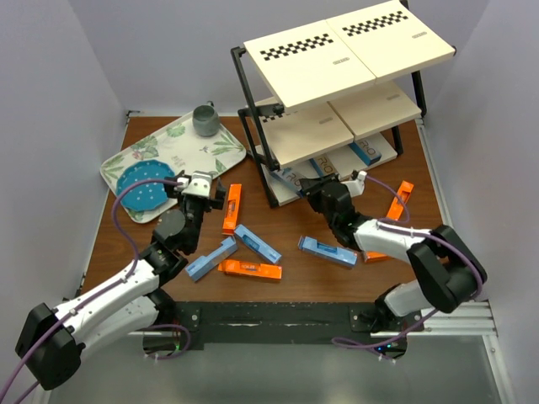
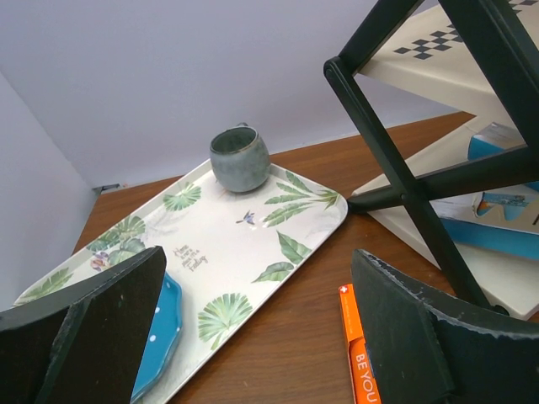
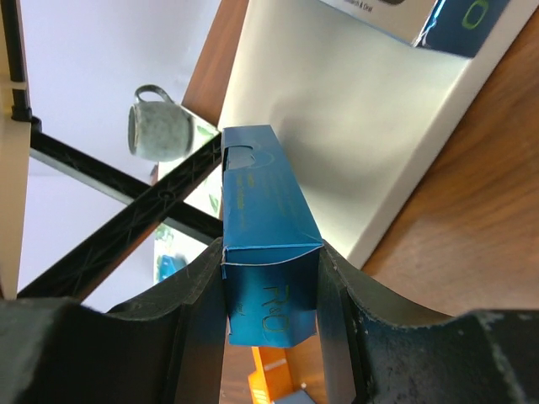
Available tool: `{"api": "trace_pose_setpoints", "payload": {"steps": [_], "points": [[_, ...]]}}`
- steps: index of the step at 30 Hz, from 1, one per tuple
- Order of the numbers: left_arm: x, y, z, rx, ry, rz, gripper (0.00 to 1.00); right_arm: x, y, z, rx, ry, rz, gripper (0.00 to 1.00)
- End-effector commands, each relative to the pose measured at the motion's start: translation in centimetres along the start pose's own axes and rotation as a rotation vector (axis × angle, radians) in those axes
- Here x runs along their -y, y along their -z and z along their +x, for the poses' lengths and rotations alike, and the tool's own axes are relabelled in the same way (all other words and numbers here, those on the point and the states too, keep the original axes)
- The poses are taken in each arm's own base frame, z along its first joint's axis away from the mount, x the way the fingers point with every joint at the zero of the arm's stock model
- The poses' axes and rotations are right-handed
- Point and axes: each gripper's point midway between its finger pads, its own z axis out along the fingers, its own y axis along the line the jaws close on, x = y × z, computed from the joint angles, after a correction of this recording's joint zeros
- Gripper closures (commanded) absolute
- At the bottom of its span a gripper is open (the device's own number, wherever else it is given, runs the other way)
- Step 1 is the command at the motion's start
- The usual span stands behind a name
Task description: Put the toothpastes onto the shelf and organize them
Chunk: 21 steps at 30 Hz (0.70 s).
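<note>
My right gripper [image 3: 271, 273] is shut on the end of a blue toothpaste carton [image 3: 263, 210], which points at the cream bottom board [image 3: 354, 126] of the shelf [image 1: 337, 59]. Seen from above, this gripper [image 1: 322, 188] is at the shelf's lowest tier, where silver-white [image 1: 290, 181] and blue-white [image 1: 370, 151] cartons lie. My left gripper [image 1: 199, 188] hangs open near the tray's corner; an orange carton [image 2: 358, 353] lies by its right finger [image 2: 438, 337]. Loose on the table are orange [image 1: 232, 208] [image 1: 250, 268] [image 1: 399, 200] and blue [image 1: 258, 242] [image 1: 210, 258] [image 1: 328, 251] cartons.
A leaf-patterned white tray [image 1: 173, 147] at the back left carries a grey mug [image 1: 205, 119] and a blue dotted plate [image 1: 143, 187]. The shelf's black crossed frame [image 2: 404, 168] stands just right of the left gripper. Pale walls close in both sides.
</note>
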Motion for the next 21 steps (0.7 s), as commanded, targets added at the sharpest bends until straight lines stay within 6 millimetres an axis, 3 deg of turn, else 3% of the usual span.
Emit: {"api": "trace_pose_setpoints", "payload": {"steps": [1, 3, 5, 13, 21], "points": [[-0.5, -0.2, -1.3, 0.048, 0.04, -0.026, 0.04, -2.3, -1.0, 0.2, 0.063, -0.105, -0.063, 0.76], [-0.4, -0.3, -1.3, 0.049, 0.037, -0.023, 0.04, -2.0, -1.0, 1.4, 0.047, -0.087, -0.055, 0.69], [-0.4, -0.3, -1.4, 0.05, 0.039, -0.02, 0.04, -1.6, -1.1, 1.8, 0.043, -0.063, -0.039, 0.56], [0.4, -0.3, -1.5, 0.051, 0.022, 0.024, 0.04, 1.4, -0.2, 4.8, -0.096, 0.052, 0.004, 0.3], [0.6, -0.3, -1.6, 0.053, 0.023, 0.038, 0.04, 3.7, 1.1, 5.5, -0.158, 0.137, 0.035, 0.24]]}}
